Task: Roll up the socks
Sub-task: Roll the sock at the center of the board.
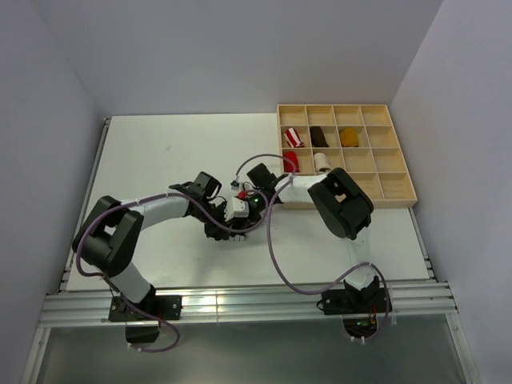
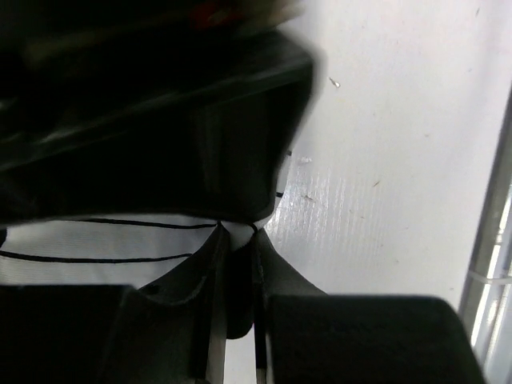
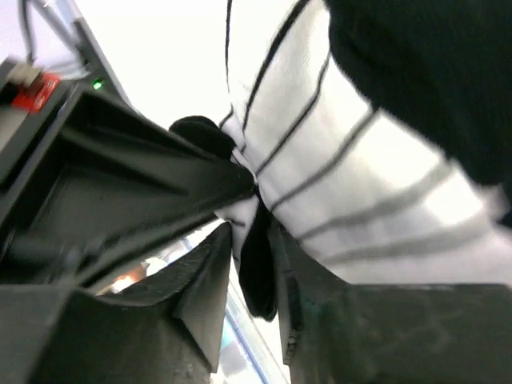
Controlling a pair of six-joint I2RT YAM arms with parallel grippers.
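The white sock with thin black stripes hangs bunched between both grippers over the middle of the table. My right gripper is opening around a black part of it and shows in the top view. My left gripper is shut on a fold of the same sock, dark and white fabric between its fingers, and shows in the top view. The two grippers are nearly touching. A cream bundle sits in a tray cell; I cannot tell its brown parts.
A wooden grid tray stands at the back right. It holds a red-and-white striped bundle, a red bundle, a dark brown bundle and a mustard bundle. The right arm's elbow hangs over the tray's front edge.
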